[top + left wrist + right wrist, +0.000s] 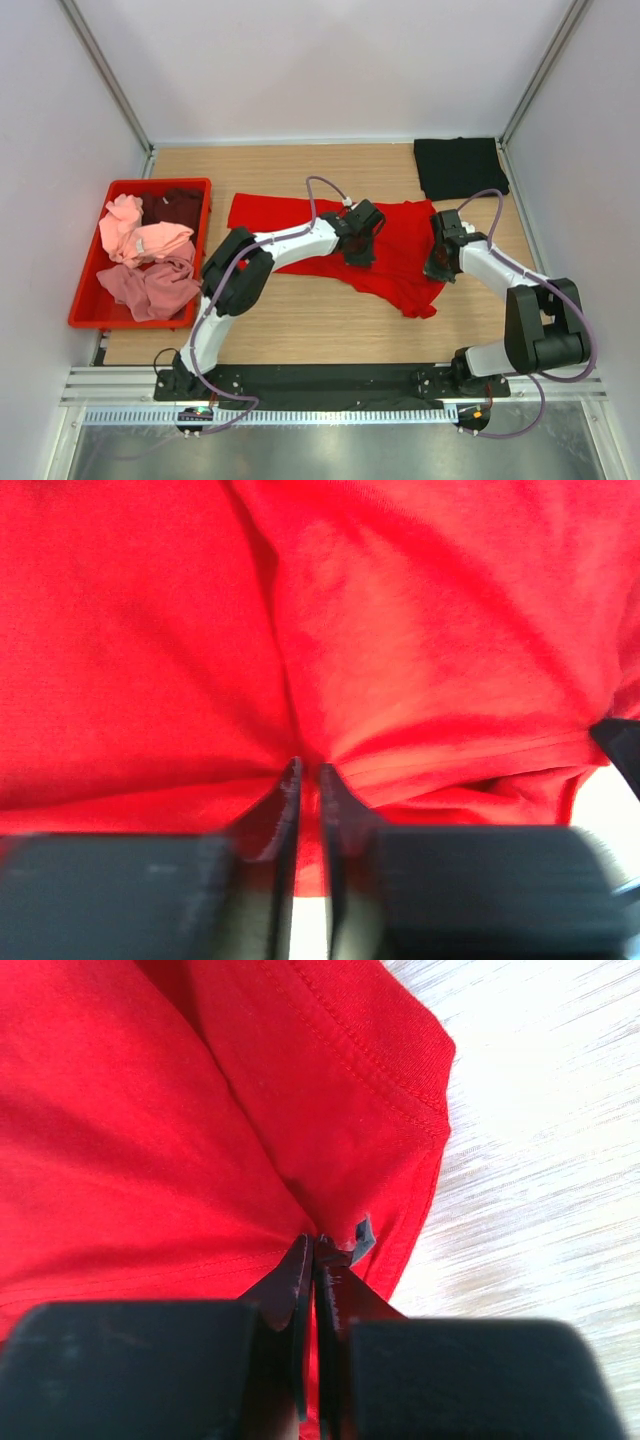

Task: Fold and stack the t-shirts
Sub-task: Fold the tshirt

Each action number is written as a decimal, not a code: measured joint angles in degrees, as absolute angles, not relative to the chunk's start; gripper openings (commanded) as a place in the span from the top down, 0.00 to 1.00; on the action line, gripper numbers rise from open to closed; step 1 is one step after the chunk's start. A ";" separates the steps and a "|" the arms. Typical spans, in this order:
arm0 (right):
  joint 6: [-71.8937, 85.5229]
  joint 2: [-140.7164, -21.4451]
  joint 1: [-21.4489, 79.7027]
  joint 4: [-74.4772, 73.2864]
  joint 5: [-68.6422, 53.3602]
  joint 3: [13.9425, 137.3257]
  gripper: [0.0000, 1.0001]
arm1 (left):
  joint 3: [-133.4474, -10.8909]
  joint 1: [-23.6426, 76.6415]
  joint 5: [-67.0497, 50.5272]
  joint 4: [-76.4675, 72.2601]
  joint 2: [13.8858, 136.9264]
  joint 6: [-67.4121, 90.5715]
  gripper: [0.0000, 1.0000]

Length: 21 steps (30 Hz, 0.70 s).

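Note:
The bright red t-shirt [395,255] lies spread and rumpled across the middle of the table. My left gripper [359,247] is shut on a pinch of its cloth near the shirt's middle; the left wrist view shows red cloth [400,660] bunched between the jaws. My right gripper [440,266] is shut on the shirt's right edge by a hem [370,1070]. A folded black t-shirt [459,166] lies at the back right. Light pink [135,235], dusty rose [150,288] and dark maroon [178,208] shirts lie in the crate.
A rigid red plastic crate [88,300] stands at the left of the table. Wooden table top [300,320] shows in front of the red shirt. White walls close the back and both sides.

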<state>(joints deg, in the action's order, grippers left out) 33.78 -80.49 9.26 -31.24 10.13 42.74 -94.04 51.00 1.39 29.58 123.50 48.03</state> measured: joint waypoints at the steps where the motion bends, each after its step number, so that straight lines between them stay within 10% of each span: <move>1: 33.76 -80.38 9.26 -31.27 10.13 42.74 0.87 | -94.04 51.03 1.52 29.76 123.50 48.16 0.78; 6: 32.95 -78.30 9.26 -33.41 10.04 43.07 0.64 | -94.98 50.98 3.75 33.36 123.48 48.03 0.65; 21: 38.30 -62.28 24.99 -44.31 8.05 42.94 0.48 | -81.47 39.51 8.10 37.85 97.65 41.30 0.56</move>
